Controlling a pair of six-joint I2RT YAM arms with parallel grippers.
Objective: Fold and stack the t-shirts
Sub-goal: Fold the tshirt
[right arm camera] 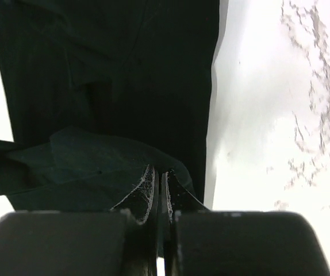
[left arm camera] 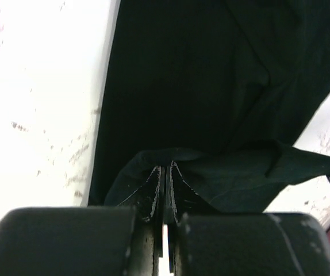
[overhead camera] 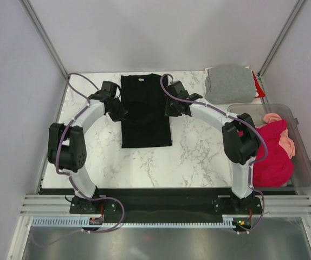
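The black t-shirt (overhead camera: 144,111) lies on the marble table as a long strip, collar end at the far side. My left gripper (overhead camera: 120,111) is at its left edge, my right gripper (overhead camera: 172,108) at its right edge. In the left wrist view the left gripper (left arm camera: 166,168) is shut on a raised fold of the black t-shirt (left arm camera: 211,69). The right wrist view shows the same: the right gripper (right arm camera: 158,171) pinches a lifted fold of the black t-shirt (right arm camera: 113,69). A folded grey t-shirt (overhead camera: 229,84) sits at the back right. Crimson (overhead camera: 272,157) and salmon-pink (overhead camera: 283,138) t-shirts lie crumpled in the tub.
The clear plastic tub (overhead camera: 307,162) stands at the table's right edge beside the right arm. A small red item (overhead camera: 258,86) pokes out behind the grey shirt. Bare marble (overhead camera: 199,157) shows in front of the black shirt. White walls close in on three sides.
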